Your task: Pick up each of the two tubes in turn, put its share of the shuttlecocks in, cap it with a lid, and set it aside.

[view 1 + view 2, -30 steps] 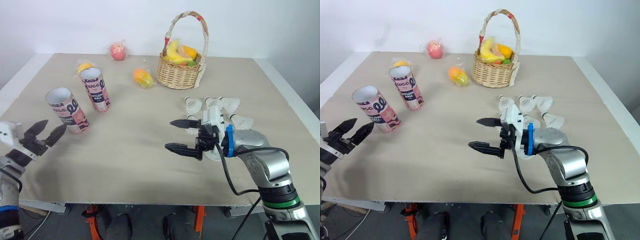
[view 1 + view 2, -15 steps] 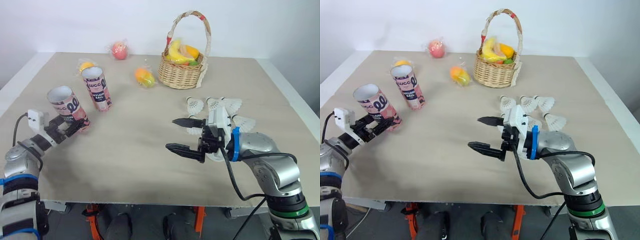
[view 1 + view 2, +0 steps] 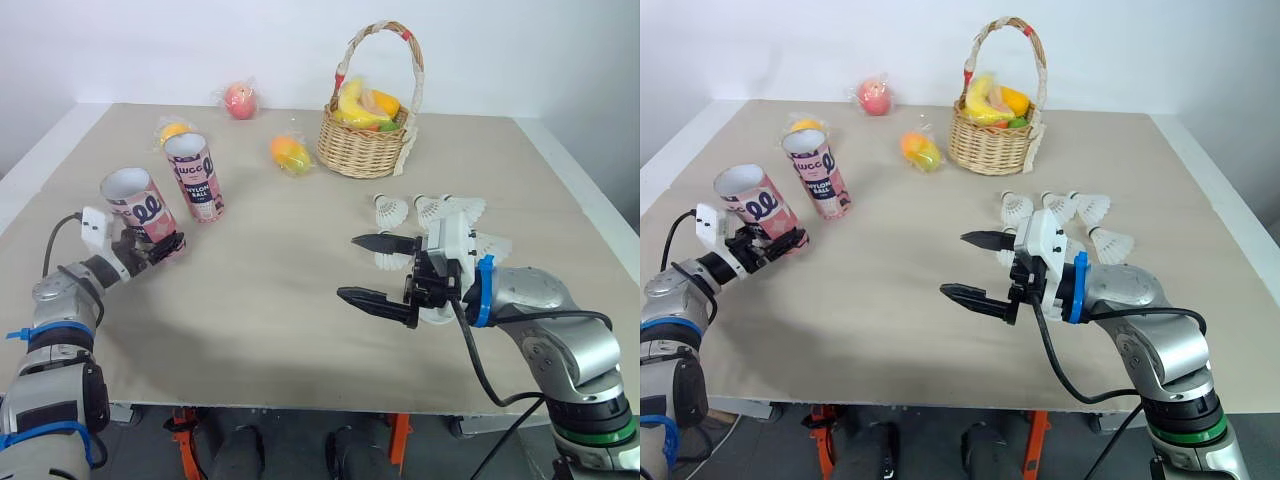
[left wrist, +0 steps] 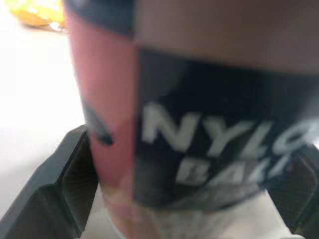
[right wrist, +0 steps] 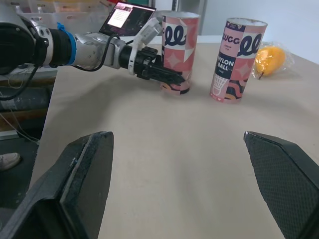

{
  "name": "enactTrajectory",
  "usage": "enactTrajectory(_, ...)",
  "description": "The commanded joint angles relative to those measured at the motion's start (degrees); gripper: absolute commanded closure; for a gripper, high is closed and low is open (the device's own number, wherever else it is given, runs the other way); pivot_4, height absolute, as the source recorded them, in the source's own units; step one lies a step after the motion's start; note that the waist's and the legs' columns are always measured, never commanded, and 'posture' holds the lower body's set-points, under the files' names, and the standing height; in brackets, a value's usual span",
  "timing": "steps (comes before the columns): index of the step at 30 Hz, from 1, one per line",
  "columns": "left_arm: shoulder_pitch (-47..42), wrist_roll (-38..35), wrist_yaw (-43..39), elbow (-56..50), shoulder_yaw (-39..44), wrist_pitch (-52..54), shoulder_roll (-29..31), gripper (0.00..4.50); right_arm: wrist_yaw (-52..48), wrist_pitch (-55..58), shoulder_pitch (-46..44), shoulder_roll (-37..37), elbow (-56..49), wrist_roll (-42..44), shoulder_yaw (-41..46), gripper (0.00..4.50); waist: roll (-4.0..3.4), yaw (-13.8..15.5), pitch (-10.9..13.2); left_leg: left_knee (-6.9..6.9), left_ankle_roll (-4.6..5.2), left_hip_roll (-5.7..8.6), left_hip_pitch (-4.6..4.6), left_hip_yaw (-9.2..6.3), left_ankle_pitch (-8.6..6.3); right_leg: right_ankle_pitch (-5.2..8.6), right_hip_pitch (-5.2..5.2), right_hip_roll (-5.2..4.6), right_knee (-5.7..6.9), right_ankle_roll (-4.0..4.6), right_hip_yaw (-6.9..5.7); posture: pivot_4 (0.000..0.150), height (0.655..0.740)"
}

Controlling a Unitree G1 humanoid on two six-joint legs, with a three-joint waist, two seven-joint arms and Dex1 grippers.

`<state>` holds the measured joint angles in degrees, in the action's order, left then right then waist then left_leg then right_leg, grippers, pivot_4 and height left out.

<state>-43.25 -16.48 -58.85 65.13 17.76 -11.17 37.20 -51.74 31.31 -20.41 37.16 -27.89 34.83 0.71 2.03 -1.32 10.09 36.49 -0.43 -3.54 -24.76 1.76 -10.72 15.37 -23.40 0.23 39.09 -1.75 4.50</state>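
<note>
Two pink-and-black open tubes stand at the table's left. The nearer tube (image 3: 138, 208) stands upright, and my left gripper (image 3: 157, 248) is open around its base. In the left wrist view the tube (image 4: 199, 124) sits between the two fingers (image 4: 55, 194), close to both. The second tube (image 3: 194, 178) stands upright just behind. My right gripper (image 3: 348, 267) hovers open and empty over the table's middle. Several white shuttlecocks (image 3: 388, 211) lie on the table just behind it. The right wrist view looks toward both tubes (image 5: 177, 50) and the left gripper (image 5: 167, 77).
A wicker basket (image 3: 362, 148) holding fruit stands at the back centre. A wrapped apple (image 3: 238, 100) and two wrapped orange fruits (image 3: 288, 155) lie behind the tubes. The table's near edge (image 3: 250, 405) runs close below both arms.
My left gripper has moved forward from the table's left edge to the nearer tube and now straddles its base. The right gripper has drifted slightly to the right.
</note>
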Motion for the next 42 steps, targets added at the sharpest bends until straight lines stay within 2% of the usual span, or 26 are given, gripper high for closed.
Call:
enactTrajectory(1,-0.8,1.1,0.1,0.6,-0.2,-2.2,1.0,1.6,0.8,-0.2,0.1,0.6,-2.9,1.5,2.1,0.0,0.0,0.0,0.0,0.0,0.0,0.0,-0.01,-0.04,0.0,0.0,0.01,0.0,0.01,0.0,-0.03,0.15,0.7393)
enactTrajectory(14,-0.6,-1.1,-6.4,-9.4,0.1,-0.1,0.9,1.6,0.4,-0.8,0.1,1.7,-2.2,2.2,2.0,0.0,0.0,0.1,0.0,0.08,0.0,0.0,-0.13,-0.16,0.0,-0.01,0.0,-0.01,0.01,0.01,-0.15,0.15,0.7393)
enactTrajectory(19,0.6,-3.5,-7.3,-12.6,0.8,6.7,-0.4,1.6,0.2,-1.1,-0.4,1.4,-1.7,2.0,1.5,0.0,0.0,0.0,0.0,0.1,0.0,0.0,-0.13,-0.18,0.01,-0.01,0.0,0.0,0.02,0.01,-0.16,0.15,0.7393)
enactTrajectory(25,7.9,-3.6,-14.2,-25.6,-4.9,14.0,-0.5,1.6,0.1,-0.9,-0.3,1.6,-2.0,2.1,1.4,0.0,0.0,0.0,0.0,0.1,0.0,-0.01,-0.14,-0.18,0.0,0.0,0.0,-0.01,0.03,0.02,-0.16,0.15,0.7393)
enactTrajectory(27,8.9,-3.4,-16.8,-29.2,-7.1,17.5,1.3,1.6,-0.1,-0.7,-0.4,1.8,-2.0,2.3,1.6,0.0,0.0,0.0,0.0,0.13,0.0,-0.04,-0.18,-0.25,0.01,-0.01,-0.01,0.01,0.03,0.05,-0.23,0.15,0.7393)
enactTrajectory(30,8.9,-0.4,-23.9,-34.7,-12.2,20.5,7.6,1.6,-0.5,-0.2,0.1,2.4,-2.4,2.9,2.3,0.0,0.02,0.0,0.0,0.15,0.01,-0.03,-0.19,-0.27,0.02,-0.02,0.0,0.03,0.06,0.07,-0.24,0.15,0.7393)
enactTrajectory(35,5.3,1.8,-30.9,-40.9,-17.6,23.7,15.5,1.6,1.4,0.7,3.3,2.7,-4.4,3.8,3.6,0.0,-0.02,0.0,0.0,0.17,0.0,-0.1,-0.2,-0.31,0.03,0.01,-0.03,0.1,0.07,0.15,-0.27,0.15,0.7393)
enactTrajectory(42,4.1,0.5,-33.6,-45.2,-24.4,23.4,20.3,1.6,4.6,1.5,11.2,3.0,-7.3,3.2,5.1,0.0,-0.05,0.1,0.0,0.14,0.01,-0.08,-0.24,-0.33,0.02,0.1,-0.04,0.06,0.08,0.15,-0.3,0.15,0.7393)
